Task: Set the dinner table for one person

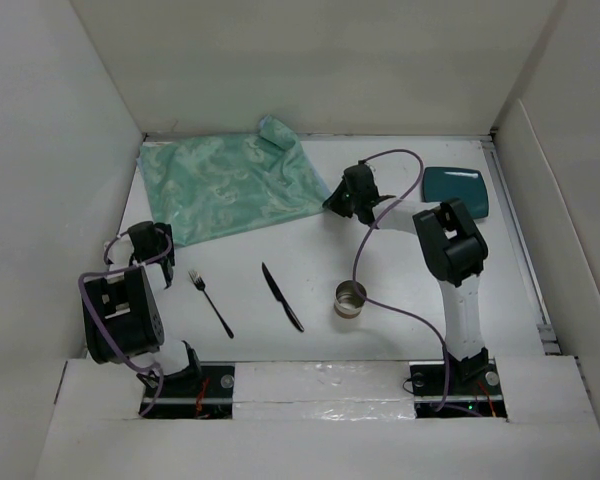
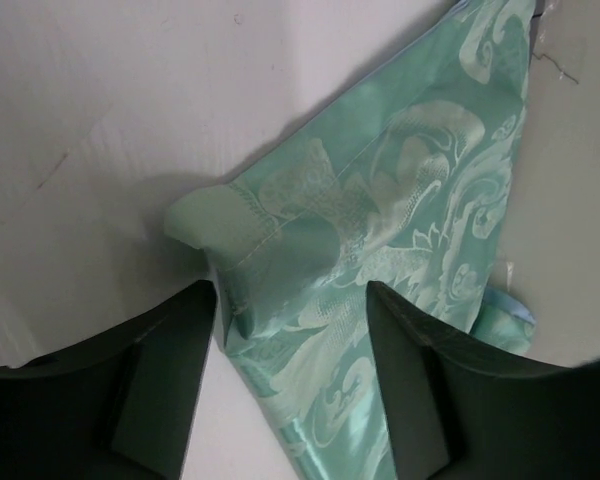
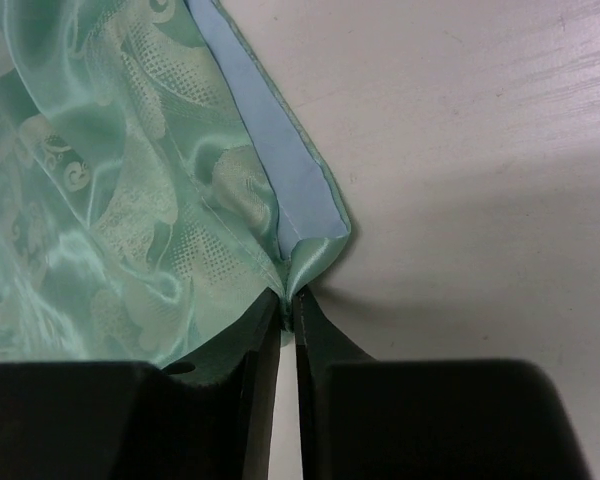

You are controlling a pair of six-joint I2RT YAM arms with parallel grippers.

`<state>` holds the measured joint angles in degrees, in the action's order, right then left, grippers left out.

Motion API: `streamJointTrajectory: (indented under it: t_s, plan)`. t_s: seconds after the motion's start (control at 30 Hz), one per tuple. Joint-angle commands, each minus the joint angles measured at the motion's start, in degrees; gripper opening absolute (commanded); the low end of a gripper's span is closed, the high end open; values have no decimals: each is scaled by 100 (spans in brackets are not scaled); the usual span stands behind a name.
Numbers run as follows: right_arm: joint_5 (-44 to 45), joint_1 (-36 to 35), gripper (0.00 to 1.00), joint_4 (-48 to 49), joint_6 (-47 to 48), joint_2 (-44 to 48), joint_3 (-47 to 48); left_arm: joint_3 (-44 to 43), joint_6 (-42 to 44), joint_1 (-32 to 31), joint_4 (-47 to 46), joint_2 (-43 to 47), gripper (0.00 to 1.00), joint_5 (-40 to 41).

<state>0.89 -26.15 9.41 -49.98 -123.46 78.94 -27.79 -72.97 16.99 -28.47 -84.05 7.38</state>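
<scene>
Thing: the counter [image 1: 310,250] is looking big, flat and plain white, with a slight shine.
Shape: it is showing four straight sides and is far bigger than anything lying on it.
Pose: it is lying level, with white walls standing around it.
Load: it is carrying a green mat [image 1: 230,190] at the far left, a fork [image 1: 211,303], a knife [image 1: 282,297] and a metal cup [image 1: 350,299] near the front, and a teal plate [image 1: 456,192] at the far right.

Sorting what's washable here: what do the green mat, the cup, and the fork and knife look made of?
Green mat: woven fabric with a satin sheen, a damask-like pattern and a matte pale-blue backing showing at the folded edge. Cup: probably metal, given its silvery, reflective wall. Fork and knife: black, dull-looking; plastic or coated metal, too small to tell.
</scene>
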Motion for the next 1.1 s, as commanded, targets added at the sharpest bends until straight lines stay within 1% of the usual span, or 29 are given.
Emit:
streamJointTrajectory:
  t_s: [0.0, 0.03, 0.07, 0.1, 0.13, 0.17, 0.2, 0.27, 0.37, 0.4, 0.43, 0.53, 0.6, 0.7, 0.73, 0.77, 0.8, 0.83, 0.9, 0.93, 1.03, 1.07]
  plan:
    - [70, 49, 12, 175, -109, -55, 105, -130, -77, 23, -449, -111, 56, -35]
    - [52, 49, 10, 280, -109, -29, 78, -174, -68, 23, -484, -181, 53, -35]
    - [61, 49, 5, 324, -109, -12, 43, -183, -51, 23, -580, -208, 51, -35]
    - [78, 49, 3, 377, -100, 15, -18, -200, -16, 23, -633, -217, 47, 0]
    - [96, 49, 1, 430, -100, 50, -36, -270, 63, 23, -599, -260, 47, 35]
    - [105, 49, 0, 465, -91, 102, -54, -314, 107, 23, -555, -278, 46, 79]
    - [105, 49, 0, 526, -91, 138, -141, -376, 168, 23, -511, -305, 40, 132]
    - [70, 101, 0, 833, -109, 304, -264, -525, 335, 23, -397, -419, 34, 167]
    - [26, 102, 0, 1378, -100, 524, -546, -648, 668, 23, -344, -498, 19, 264]
    - [-9, 102, 0, 1466, -83, 664, -589, -692, 774, 23, -335, -490, 7, 299]
    - [-18, 154, 0, 1502, -4, 752, -607, -780, 880, 23, -309, -463, 0, 291]
    - [-18, 215, 0, 1485, 224, 1095, -625, -982, 1328, 23, -247, -236, 0, 221]
    - [-10, 268, 0, 1528, 295, 1341, -748, -1087, 1530, -178, -264, -34, 0, 150]
    - [-45, 461, 0, 1556, 549, 1868, -722, -1579, 1776, -502, -98, 318, 0, 37]
    - [-45, 462, 0, 1320, 803, 2174, -661, -1963, 1830, -582, 50, 476, 0, -16]
    - [-45, 531, 0, 1170, 944, 2351, -582, -2158, 1900, -661, 130, 573, 0, -69]
    - [190, 584, 0, 655, 1459, 2927, -329, -2761, 2135, -897, 383, 844, 0, -105]
    - [193, 585, 0, 650, 1464, 2933, -326, -2767, 2138, -900, 386, 846, 0, -105]
    - [455, 585, 0, 135, 1936, 3300, -82, -3299, 2234, -952, 526, 1091, 0, -314]
    - [613, 585, 0, 1, 2052, 3676, -45, -3477, 2261, -1005, 683, 1153, 0, -411]
    - [807, 638, 0, -360, 2413, 4241, -1, -3908, 2287, -1005, 824, 1470, 0, -702]
    - [869, 638, 0, -430, 2501, 4608, -18, -4014, 2287, -1005, 886, 1540, 0, -937]
